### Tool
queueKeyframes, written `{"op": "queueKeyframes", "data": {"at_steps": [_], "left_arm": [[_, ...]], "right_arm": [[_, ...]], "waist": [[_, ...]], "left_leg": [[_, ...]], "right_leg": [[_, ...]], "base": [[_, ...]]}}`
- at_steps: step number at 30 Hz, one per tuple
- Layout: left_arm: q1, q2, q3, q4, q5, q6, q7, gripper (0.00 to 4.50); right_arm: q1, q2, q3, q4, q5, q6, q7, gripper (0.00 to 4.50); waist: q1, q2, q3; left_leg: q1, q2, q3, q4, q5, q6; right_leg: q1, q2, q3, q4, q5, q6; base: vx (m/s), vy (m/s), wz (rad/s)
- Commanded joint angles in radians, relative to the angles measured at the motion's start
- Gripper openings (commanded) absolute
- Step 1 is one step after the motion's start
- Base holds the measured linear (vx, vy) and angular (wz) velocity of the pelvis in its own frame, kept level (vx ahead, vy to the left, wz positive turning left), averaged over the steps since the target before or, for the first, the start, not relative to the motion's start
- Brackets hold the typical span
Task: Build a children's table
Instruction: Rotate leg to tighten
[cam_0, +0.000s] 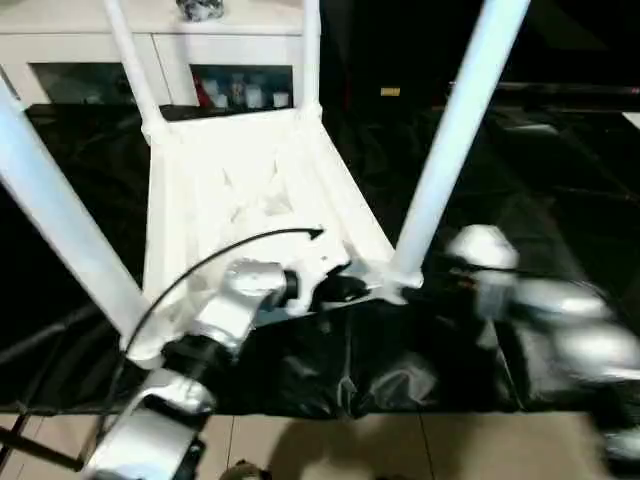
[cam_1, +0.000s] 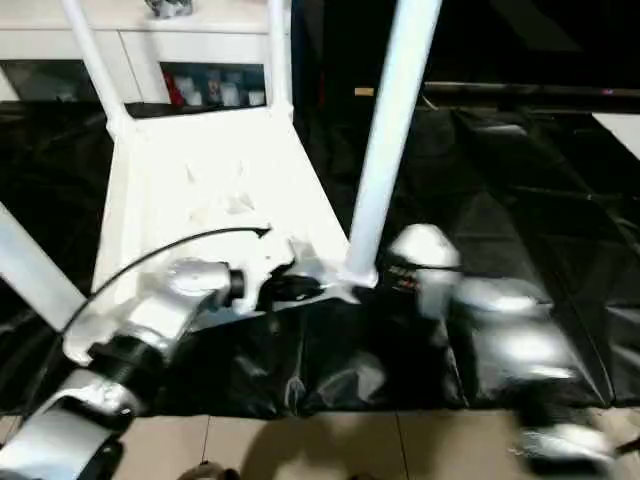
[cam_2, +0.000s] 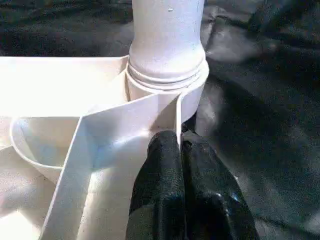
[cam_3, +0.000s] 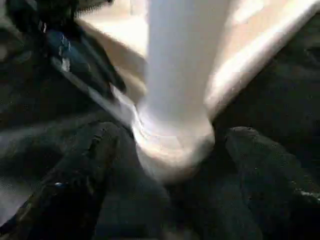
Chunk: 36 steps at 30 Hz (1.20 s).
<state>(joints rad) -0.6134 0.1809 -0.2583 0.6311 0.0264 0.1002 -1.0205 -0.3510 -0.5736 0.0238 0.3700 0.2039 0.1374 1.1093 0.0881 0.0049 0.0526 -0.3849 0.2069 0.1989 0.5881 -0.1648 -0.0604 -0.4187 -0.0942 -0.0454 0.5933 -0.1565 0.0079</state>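
The children's table lies upside down on a black sheet, its white ribbed top (cam_0: 240, 190) facing up. Four white legs stand in the corner sockets; the near-right leg (cam_0: 450, 130) rises steeply. My left gripper (cam_0: 335, 290) is shut on a thin wall of the table top right beside that leg's socket (cam_2: 167, 75); its black fingers (cam_2: 165, 165) pinch the rim. My right gripper (cam_3: 170, 145) is open, with one finger (cam_3: 90, 150) on each side of the base of the same leg (cam_3: 175, 65) and a gap to it on both sides. The right arm (cam_0: 485, 260) comes in from the right.
A white cabinet (cam_0: 240, 60) with glass doors stands behind the table. The black sheet (cam_0: 560, 170) covers the floor to the right and rear. Beige tiles (cam_0: 400, 450) show at the near edge. A black cable (cam_0: 200, 265) arcs over my left forearm.
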Motion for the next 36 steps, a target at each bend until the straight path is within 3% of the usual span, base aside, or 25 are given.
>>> {"op": "queueKeyframes", "data": {"at_steps": [1, 7, 9, 14, 15, 19, 24, 29, 36], "left_arm": [[0.006, -0.004, 0.008, -0.055, -0.056, -0.052, -0.067, 0.00], [0.038, 0.038, -0.015, -0.103, -0.075, -0.055, -0.177, 0.00], [0.041, 0.048, -0.019, -0.105, -0.080, -0.062, -0.189, 0.00], [0.033, 0.053, -0.013, -0.093, -0.070, -0.073, -0.177, 0.00], [0.029, 0.048, -0.009, -0.085, -0.063, -0.077, -0.161, 0.00], [0.025, 0.045, -0.008, -0.080, -0.057, -0.076, -0.147, 0.00], [0.013, 0.038, -0.013, -0.059, -0.036, -0.082, -0.111, 0.00], [0.005, 0.039, -0.023, -0.044, -0.022, -0.097, -0.099, 0.00], [0.011, 0.044, -0.030, -0.046, -0.014, -0.084, -0.094, 0.00]], "right_arm": [[0.003, -0.016, -0.017, -0.030, 0.018, 0.017, 0.018, 3.86], [0.011, -0.044, -0.056, -0.037, 0.024, 0.037, -0.032, 3.86], [0.016, -0.035, -0.062, -0.056, 0.043, 0.053, -0.039, 3.86], [0.058, -0.002, -0.008, -0.170, 0.095, 0.125, 0.037, 3.86], [0.055, 0.007, 0.004, -0.177, 0.102, 0.140, 0.046, 4.15], [0.036, 0.017, 0.031, -0.175, 0.108, 0.168, 0.046, 4.35], [0.003, 0.051, 0.071, -0.132, 0.011, 0.081, -0.017, 4.35], [-0.042, 0.086, 0.126, -0.046, -0.085, 0.033, -0.111, 4.35], [-0.075, 0.131, 0.139, -0.006, -0.077, 0.038, -0.115, 4.35]], "waist": [[-0.001, -0.031, -0.065], [0.003, -0.023, -0.065], [0.003, -0.023, -0.065], [0.005, -0.026, -0.065], [0.005, -0.026, -0.065], [0.003, -0.026, -0.063], [-0.003, -0.027, -0.064], [-0.004, -0.024, -0.066], [-0.004, -0.023, -0.067]], "left_leg": [[0.010, 0.015, -0.008, -0.064, -0.253, 0.081], [0.022, 0.021, -0.007, -0.065, -0.269, 0.066], [0.018, 0.020, -0.008, -0.067, -0.268, 0.060], [0.015, 0.020, -0.009, -0.068, -0.270, 0.066], [0.016, 0.022, -0.009, -0.068, -0.272, 0.066], [0.019, 0.021, -0.010, -0.069, -0.288, 0.048], [0.015, 0.017, -0.010, -0.068, -0.279, 0.036], [0.017, 0.017, -0.009, -0.067, -0.261, 0.033], [0.016, 0.019, -0.009, -0.067, -0.258, 0.044]], "right_leg": [[0.050, -0.038, 0.021, -0.081, -0.377, -0.163], [0.038, -0.038, 0.023, -0.086, -0.412, -0.160], [0.042, -0.037, 0.022, -0.082, -0.395, -0.164], [0.045, -0.038, 0.022, -0.079, -0.377, -0.156], [0.043, -0.038, 0.022, -0.081, -0.387, -0.155], [0.038, -0.041, 0.023, -0.087, -0.435, -0.146], [0.038, -0.042, 0.024, -0.087, -0.444, -0.131], [0.038, -0.039, 0.024, -0.080, -0.385, -0.150], [0.043, -0.038, 0.025, -0.073, -0.339, -0.171]], "base": [[0.000, 0.000, 0.00], [0.000, 0.000, 0.00], [0.000, 0.000, 0.00], [0.000, 0.000, 0.00], [0.000, 0.000, 0.00], [0.000, 0.000, 0.00], [0.000, 0.000, 0.00], [0.000, 0.000, 0.00], [0.000, 0.000, 0.00]]}}
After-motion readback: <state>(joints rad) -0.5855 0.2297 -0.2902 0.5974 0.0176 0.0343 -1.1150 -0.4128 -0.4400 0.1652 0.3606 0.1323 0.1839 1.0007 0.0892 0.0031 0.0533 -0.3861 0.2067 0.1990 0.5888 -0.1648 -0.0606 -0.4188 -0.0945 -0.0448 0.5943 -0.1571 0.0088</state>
